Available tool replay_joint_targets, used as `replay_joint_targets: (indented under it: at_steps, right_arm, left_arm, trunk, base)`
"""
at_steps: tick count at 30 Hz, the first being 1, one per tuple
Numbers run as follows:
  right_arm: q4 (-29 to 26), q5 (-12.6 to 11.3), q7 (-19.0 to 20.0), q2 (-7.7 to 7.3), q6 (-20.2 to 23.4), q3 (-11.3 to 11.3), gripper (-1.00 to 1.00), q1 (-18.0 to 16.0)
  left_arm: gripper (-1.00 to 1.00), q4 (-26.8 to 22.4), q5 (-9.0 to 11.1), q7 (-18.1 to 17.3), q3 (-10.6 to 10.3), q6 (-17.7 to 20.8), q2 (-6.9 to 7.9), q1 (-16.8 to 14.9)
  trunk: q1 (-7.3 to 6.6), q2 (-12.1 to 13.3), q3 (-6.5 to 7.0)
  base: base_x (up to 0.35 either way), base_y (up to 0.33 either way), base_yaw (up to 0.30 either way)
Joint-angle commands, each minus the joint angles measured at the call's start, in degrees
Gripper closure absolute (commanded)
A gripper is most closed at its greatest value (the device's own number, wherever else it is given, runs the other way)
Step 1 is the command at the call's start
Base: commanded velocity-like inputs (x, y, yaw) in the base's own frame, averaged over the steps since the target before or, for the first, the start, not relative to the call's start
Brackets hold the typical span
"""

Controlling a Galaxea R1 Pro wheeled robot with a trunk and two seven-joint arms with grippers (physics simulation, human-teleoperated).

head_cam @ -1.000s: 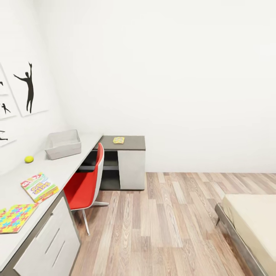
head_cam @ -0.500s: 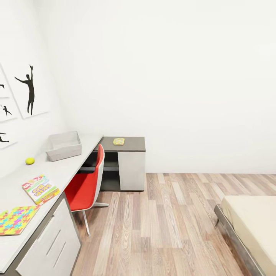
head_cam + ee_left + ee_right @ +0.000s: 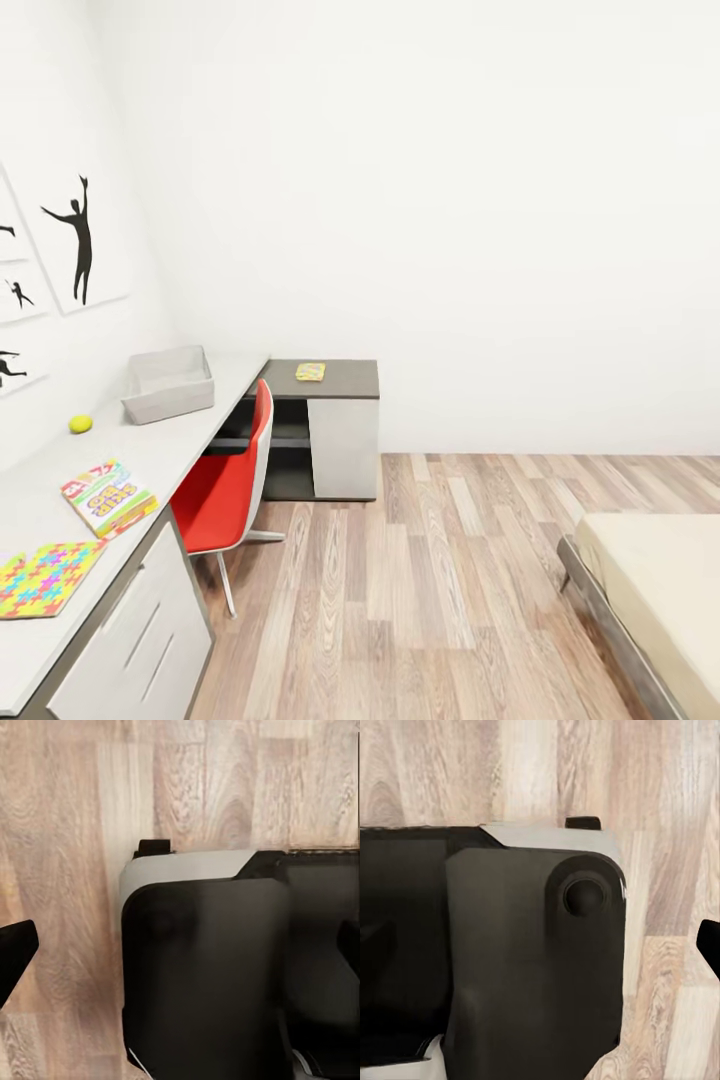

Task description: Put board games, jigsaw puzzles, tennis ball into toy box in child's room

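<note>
Two wrist views are taken up by dark robot body parts above the wood-plank floor (image 3: 440,580); whether either gripper is spread or pressed together cannot be told. From the head, a long pale grey tabletop (image 3: 175,440) is seen along the left wall, joined to a lower dark grey cabinet (image 3: 335,425). A low bed with a bare beige mattress (image 3: 665,590) lies at lower right, well apart. A red swivel chair (image 3: 228,480) stands tucked against the tabletop edge. On the tabletop are set a shallow pale grey toy box (image 3: 168,384), a multicoloured jigsaw puzzle sheet (image 3: 45,578), a printed board game box (image 3: 107,497) and a yellow-green tennis ball (image 3: 81,424). A second small jigsaw puzzle (image 3: 310,372) lies on the cabinet top.
</note>
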Motion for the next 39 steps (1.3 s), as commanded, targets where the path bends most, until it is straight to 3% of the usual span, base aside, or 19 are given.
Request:
replay_joint_targets:
  at_steps: [1,3,5,11,18,24,30,39]
  right_arm:
    - [-0.35,-0.11,-0.09,-0.06,1.35,-0.08,-1.0,-1.18]
    - [-2.65,-0.54,-0.26,-0.19,6.83,-0.13,-1.0,-5.31]
    - [-4.94,-1.12,-0.71,-0.2,10.67,-0.15,-1.0,-8.17]
    - [-12.13,-2.75,-2.82,-0.28,21.38,-0.27,-1.0,-14.29]
    - [-17.74,-3.47,-3.52,-0.47,27.21,-2.22,-1.0,-16.15]
    - [-18.66,-3.43,-3.73,-0.66,25.93,-4.48,-1.0,-16.0]
    - [-18.74,-3.11,-3.88,-0.86,21.58,-4.8,-1.0,-16.01]
    - [-18.75,-3.49,-3.62,-0.93,20.6,-5.13,-1.0,-16.01]
  left_arm:
    - [-1.0,-1.37,0.02,0.01,0.04,2.43,0.05,-0.83]
    - [-1.0,-5.41,0.17,0.08,0.2,9.82,0.24,-4.7]
    - [-1.0,-7.03,0.24,0.1,0.33,14.01,0.34,-8.39]
    - [-1.0,-8.39,0.42,0.11,0.54,18.72,0.74,-19.14]
    - [-1.0,-8.6,0.52,-0.37,0.59,22.21,1.48,-25.77]
    - [-1.0,-8.63,0.52,-0.54,0.56,23.15,1.63,-27.23]
    - [-1.0,-8.64,0.6,-0.64,0.6,23.45,1.57,-27.57]
    - [-1.0,-8.64,0.57,-0.7,0.6,23.66,1.33,-27.62]
  trunk:
    - [-0.23,0.36,0.09]
    - [-0.67,1.16,0.45]
    - [-1.1,1.97,0.81]
    - [-2.42,4.37,1.88]
    - [-3.96,7.18,3.14]
    - [-5.28,9.59,4.22]
    - [-6.6,11.99,5.29]
    - [-8.57,15.6,6.91]
  base:
    - [0.0,0.0,0.0]
    - [0.0,0.0,0.0]
    - [0.0,0.0,0.0]
    - [0.0,0.0,0.0]
    - [0.0,0.0,0.0]
    - [0.0,0.0,0.0]
    - [0.0,0.0,0.0]
    - [0.0,0.0,0.0]
